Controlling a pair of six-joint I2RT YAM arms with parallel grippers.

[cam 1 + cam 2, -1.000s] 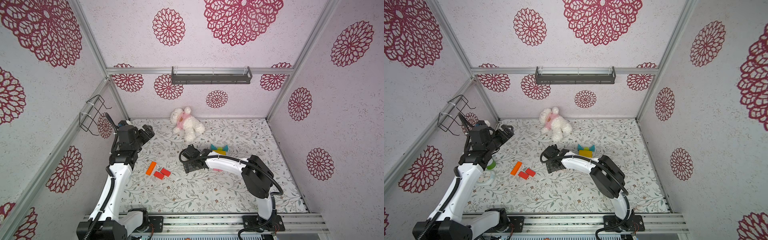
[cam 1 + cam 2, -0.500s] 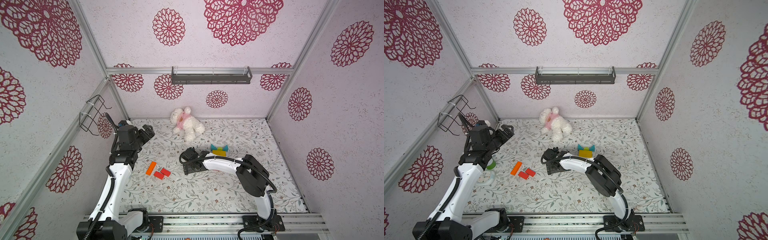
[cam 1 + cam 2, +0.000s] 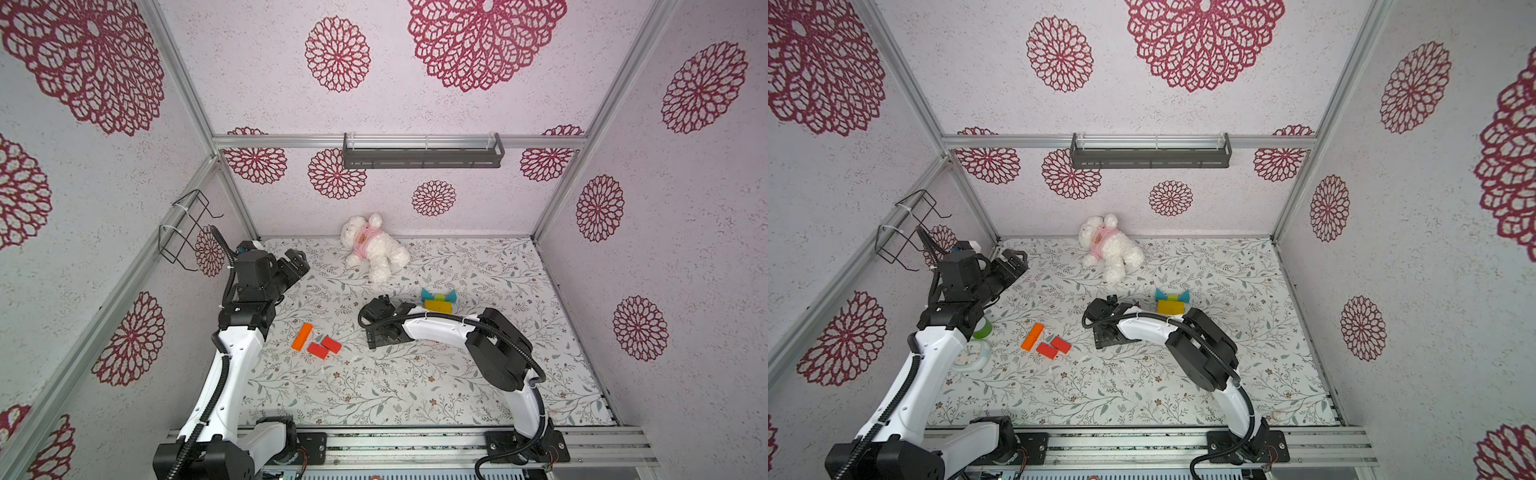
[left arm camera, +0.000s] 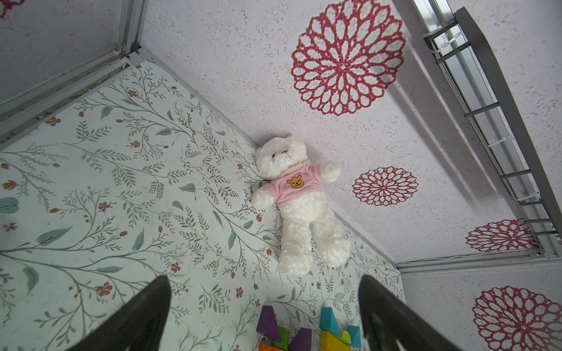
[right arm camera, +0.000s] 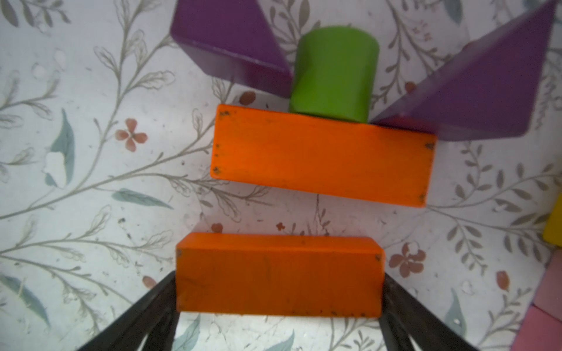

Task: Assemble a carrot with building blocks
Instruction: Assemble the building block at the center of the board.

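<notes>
Your left hand (image 3: 298,262) hangs raised at the far left, spread wide and empty. Right of it, a loose orange wooden bar (image 3: 302,336) and two red blocks (image 3: 331,344) lie close together on the floral bench (image 3: 415,395), untouched. At centre, your right hand (image 5: 278,282) reaches down, set wide against both ends of a second orange bar (image 5: 278,267); you cannot tell whether it pinches. Just apart from that, a third orange bar (image 5: 322,155) touches a lime-green cylinder (image 5: 333,73) flanked by two purple triangles (image 5: 231,48). The carrot's leaves and top row look done. The lower rows and tip remain, I judge.
</notes>
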